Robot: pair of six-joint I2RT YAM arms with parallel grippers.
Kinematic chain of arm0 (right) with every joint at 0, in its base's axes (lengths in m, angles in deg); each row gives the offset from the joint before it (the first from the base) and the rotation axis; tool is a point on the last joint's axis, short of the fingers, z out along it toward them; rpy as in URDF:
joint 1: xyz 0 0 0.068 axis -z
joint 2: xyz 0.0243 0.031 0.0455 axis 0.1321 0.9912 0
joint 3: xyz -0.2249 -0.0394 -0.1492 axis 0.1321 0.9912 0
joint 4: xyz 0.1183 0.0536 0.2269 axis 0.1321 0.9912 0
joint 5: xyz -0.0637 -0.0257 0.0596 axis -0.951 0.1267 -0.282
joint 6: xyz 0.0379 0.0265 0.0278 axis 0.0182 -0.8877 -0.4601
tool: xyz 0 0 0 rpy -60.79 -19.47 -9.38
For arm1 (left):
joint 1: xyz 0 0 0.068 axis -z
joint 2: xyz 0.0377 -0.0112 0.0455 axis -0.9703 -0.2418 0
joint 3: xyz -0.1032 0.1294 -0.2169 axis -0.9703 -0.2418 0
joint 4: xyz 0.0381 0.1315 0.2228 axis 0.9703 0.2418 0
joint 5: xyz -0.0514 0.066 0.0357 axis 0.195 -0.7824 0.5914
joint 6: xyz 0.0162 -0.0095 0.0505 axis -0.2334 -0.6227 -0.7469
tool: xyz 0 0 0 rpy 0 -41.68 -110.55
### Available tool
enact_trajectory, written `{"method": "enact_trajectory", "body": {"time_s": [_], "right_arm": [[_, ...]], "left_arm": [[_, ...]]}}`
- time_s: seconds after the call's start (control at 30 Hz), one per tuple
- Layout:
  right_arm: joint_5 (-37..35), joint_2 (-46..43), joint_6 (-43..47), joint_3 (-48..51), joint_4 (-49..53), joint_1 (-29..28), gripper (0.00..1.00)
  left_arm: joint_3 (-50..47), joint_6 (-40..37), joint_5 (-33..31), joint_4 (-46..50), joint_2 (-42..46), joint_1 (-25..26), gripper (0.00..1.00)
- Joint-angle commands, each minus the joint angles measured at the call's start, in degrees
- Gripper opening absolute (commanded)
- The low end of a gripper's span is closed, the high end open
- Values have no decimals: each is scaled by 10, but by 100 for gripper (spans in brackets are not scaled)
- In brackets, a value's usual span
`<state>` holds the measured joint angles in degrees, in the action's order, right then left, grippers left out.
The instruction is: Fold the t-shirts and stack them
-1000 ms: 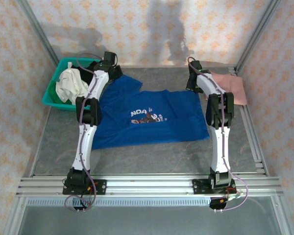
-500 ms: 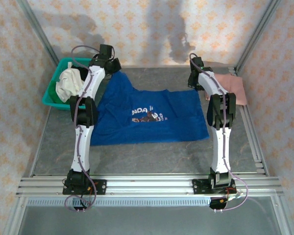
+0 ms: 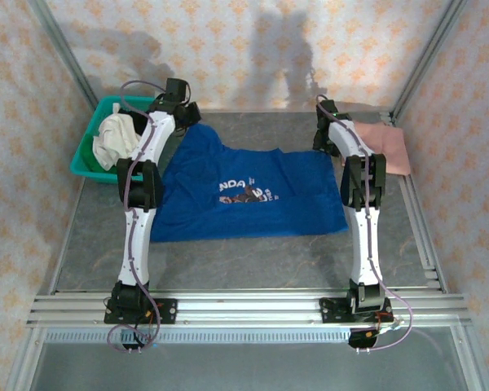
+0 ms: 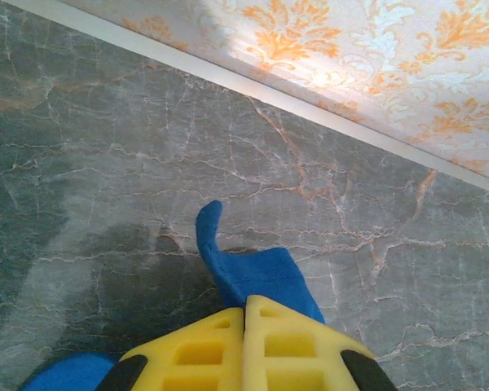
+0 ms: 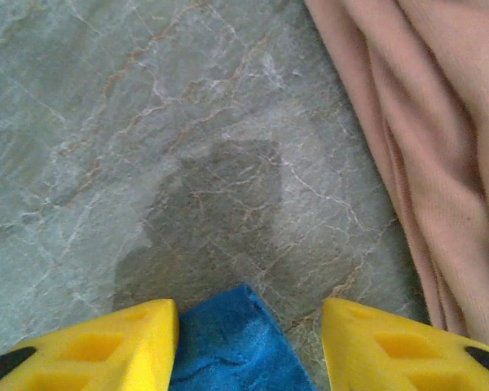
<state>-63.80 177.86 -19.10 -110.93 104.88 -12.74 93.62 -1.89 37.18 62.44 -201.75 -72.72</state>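
While left gripper (image 4: 244,303) clamps blue t-shirt (image 4: 259,277), right gripper (image 5: 248,316) gapes — straddling it.

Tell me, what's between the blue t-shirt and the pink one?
Just bare grey table. The right wrist view shows it between a corner of the blue t-shirt and the pink t-shirt.

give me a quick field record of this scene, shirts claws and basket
blue t-shirt: spread on the table, graphic up, far-left part pinched up
pink t-shirt: lying at the far right of the table
left claw: shut on the blue t-shirt's edge
right claw: open, blue cloth between its fingers
teal basket: far left, holding a white cloth
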Motion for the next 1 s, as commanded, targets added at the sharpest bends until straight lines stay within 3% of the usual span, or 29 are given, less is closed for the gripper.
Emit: {"method": "enact_trajectory", "body": {"time_s": [0.0, 0.2, 0.27, 0.63, 0.8, 0.97], "right_arm": [[10, 17, -9, -32, 30, 5, 39], [8, 2, -4, -54, 46, 7, 5], [4, -15, 0, -49, 47, 8, 0], [21, -175, -9, 148, -43, 15, 0], [38, -227, -1, 202, -75, 15, 0], [49, -294, 6, 279, -95, 15, 0]], "left_arm": [[4, -17, 14, 20, 38, -7, 0], [2, -22, 31, 37, 75, -7, 0], [-8, -25, 41, 41, 96, -7, 0], [-207, -46, 30, 6, 258, -7, 0], [-291, -48, 58, -16, 330, -8, 0], [-457, -49, 63, -49, 462, -8, 0]]}}
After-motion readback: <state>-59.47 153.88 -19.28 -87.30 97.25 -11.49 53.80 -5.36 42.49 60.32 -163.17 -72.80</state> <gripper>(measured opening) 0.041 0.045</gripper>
